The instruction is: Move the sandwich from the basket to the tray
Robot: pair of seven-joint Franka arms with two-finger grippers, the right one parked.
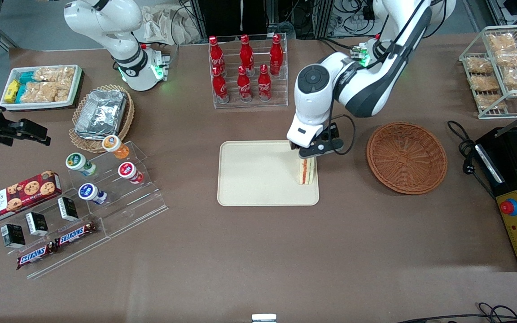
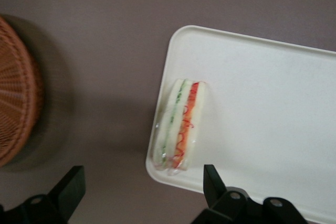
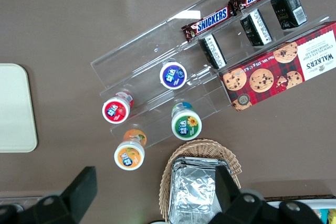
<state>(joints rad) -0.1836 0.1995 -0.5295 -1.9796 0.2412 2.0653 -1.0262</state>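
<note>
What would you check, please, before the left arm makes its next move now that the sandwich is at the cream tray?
1. Triangular white-bread sandwich lies on the flat cream-beige plastic tray: ok.
2. Sandwich fully inside the rim: ok, though it lies close to the edge nearest the basket.
3. Left arm's gripper open, fingers clear of the sandwich: ok.
4. Round reddish-brown wicker basket emptied: ok.
5. Gripper directly above the sandwich, free to lift: ok.
</note>
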